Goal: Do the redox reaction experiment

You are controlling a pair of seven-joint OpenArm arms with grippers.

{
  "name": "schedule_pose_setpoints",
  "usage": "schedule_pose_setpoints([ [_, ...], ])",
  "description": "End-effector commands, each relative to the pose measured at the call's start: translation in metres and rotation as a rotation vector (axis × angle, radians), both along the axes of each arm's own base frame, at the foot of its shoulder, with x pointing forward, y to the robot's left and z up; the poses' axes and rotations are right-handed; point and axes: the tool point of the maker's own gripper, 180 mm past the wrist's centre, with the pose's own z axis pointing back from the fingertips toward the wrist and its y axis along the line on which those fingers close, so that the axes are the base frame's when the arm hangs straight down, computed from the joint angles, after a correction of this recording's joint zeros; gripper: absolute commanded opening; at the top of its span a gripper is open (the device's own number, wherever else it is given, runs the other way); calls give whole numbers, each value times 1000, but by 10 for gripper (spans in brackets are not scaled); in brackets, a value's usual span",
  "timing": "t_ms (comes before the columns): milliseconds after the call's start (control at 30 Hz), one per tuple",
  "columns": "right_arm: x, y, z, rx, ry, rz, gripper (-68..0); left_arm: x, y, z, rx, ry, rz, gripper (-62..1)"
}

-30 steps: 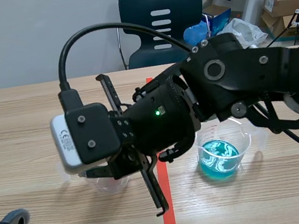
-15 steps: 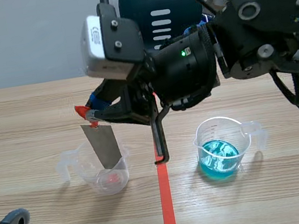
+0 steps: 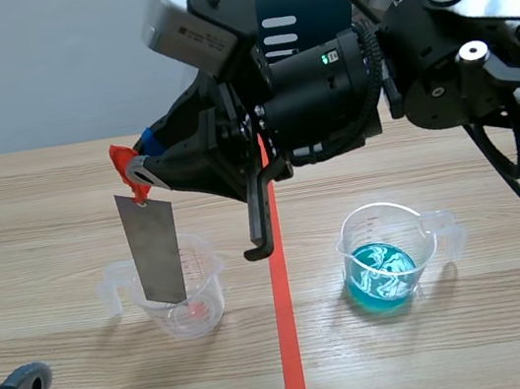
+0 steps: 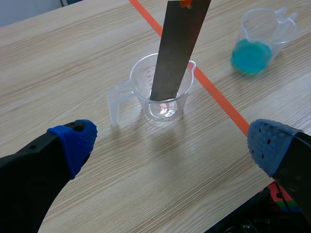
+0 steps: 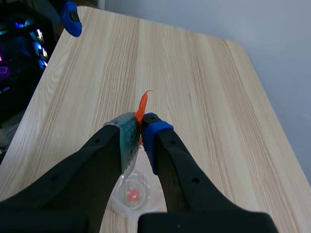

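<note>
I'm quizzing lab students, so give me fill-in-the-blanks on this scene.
1. The thin grey metal strip hangs from the ___ arm's end effector.
2. Its lower end hangs inside one clear plastic measuring cup; the other cup holds ___ liquid.
3. The left end effector has its fingers ___.
Missing words: right; blue; open.

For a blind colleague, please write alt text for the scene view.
The right gripper holds a grey metal strip by its orange-red tab, hanging with its lower end inside a clear measuring cup. Across the tape line stands a second cup holding blue liquid.
</note>
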Motion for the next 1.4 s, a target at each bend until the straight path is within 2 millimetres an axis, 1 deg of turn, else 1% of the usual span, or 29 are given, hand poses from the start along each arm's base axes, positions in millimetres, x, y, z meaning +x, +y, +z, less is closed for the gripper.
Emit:
schedule_pose_setpoints([
  [0, 6, -4, 18, 39, -17, -9, -667, 3, -1, 7, -18, -25, 4, 14],
  [100, 8, -9, 27, 54, -14, -19, -667, 3, -1, 7, -18, -25, 4, 14],
  [233, 13, -18, 47, 101, 5, -36, -667, 3, -1, 7, -18, -25, 4, 14],
  [467, 13, -29, 78, 162, 26, -39, -667, 2, -2, 7, -21, -23, -2, 14],
  [767, 14, -41, 112, 219, 43, -46, -667, 2, -2, 7, -21, -23, -2, 14],
  [833, 15, -44, 116, 224, 45, -51, -667, 2, -2, 7, -21, -23, -2, 14],
  [933, 17, -47, 116, 219, 45, -59, -667, 2, -2, 7, -21, -23, -2, 14],
  [1367, 17, -47, 115, 213, 47, -61, -667, 2, -2, 7, -21, -23, -2, 14],
])
